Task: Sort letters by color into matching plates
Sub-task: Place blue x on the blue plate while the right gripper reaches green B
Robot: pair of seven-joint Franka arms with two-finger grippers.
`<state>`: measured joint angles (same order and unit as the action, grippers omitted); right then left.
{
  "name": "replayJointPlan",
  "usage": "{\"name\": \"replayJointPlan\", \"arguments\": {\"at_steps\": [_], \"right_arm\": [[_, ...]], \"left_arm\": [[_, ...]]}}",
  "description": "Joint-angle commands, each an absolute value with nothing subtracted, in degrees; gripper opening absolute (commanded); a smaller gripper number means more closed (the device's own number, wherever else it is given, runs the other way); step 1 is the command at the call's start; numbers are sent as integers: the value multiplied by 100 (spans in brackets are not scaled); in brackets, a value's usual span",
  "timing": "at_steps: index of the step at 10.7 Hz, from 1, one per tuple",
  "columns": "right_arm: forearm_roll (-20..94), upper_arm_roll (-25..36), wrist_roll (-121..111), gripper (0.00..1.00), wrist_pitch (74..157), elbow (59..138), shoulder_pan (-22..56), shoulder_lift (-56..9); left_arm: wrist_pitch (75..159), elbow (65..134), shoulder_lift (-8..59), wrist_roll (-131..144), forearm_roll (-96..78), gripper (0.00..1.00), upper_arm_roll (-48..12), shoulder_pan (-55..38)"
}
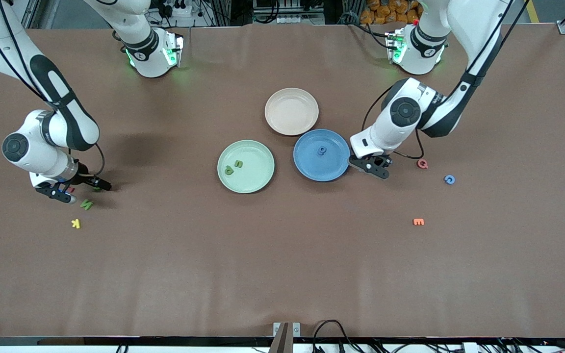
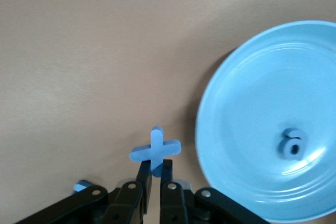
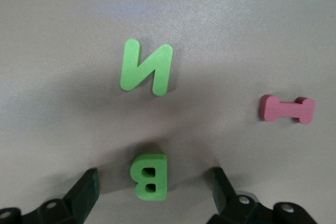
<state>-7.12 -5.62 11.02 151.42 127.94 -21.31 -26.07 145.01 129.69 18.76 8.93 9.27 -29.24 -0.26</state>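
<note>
Two plates of the task lie near the centre of the front frame: the mint green plate [image 1: 245, 166] and, beside it toward the left arm's end of the bench [image 1: 282, 274], the blue plate [image 1: 321, 155]. A beige-pink plate [image 1: 292, 111] sits just above both in the frame. The green plate holds two green letters [image 1: 233, 167]. The blue plate holds one blue letter [image 1: 321, 151], also seen at the lower right of the left wrist frame [image 2: 292, 144].

The left claw [image 1: 373, 165] is at centre right of the front frame, at the edge of the blue plate. Its fingers are pinched narrow on a blue letter X [image 2: 155, 150], which stands upright between the tips, beside the plate rim and not over the plate.

The right claw [image 1: 75, 190] is at the middle left of the front frame, low over the bench. Its fingers [image 3: 84, 195] stand wide, one on each side of a green letter B [image 3: 150, 177], with a gap on both sides. A green letter N [image 1: 86, 204] lies just below the claw in the front frame, a pink letter I [image 3: 287, 109] beside it, and a yellow letter K [image 1: 76, 223] lower still.

At the right of the front frame lie a red letter [image 1: 423, 163], a blue letter C [image 1: 449, 179] and an orange letter E [image 1: 418, 222].
</note>
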Motion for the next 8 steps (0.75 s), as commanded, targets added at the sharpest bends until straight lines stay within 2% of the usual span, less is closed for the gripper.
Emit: {"name": "replayJointPlan", "arguments": {"at_steps": [1, 4, 8], "right_arm": [[-791, -668, 1178, 85, 15231, 12964, -2259, -2417], [-791, -668, 1143, 76, 15214, 13034, -2294, -2312], [-791, -677, 1116, 40, 15205, 13061, -2338, -2285]], "left_arm": [[14396, 12902, 1837, 1562, 800, 0, -2927, -429], [14396, 12823, 1854, 2301, 800, 0, -2927, -930], [14396, 12762, 1863, 3303, 800, 0, -2927, -1493]]}}
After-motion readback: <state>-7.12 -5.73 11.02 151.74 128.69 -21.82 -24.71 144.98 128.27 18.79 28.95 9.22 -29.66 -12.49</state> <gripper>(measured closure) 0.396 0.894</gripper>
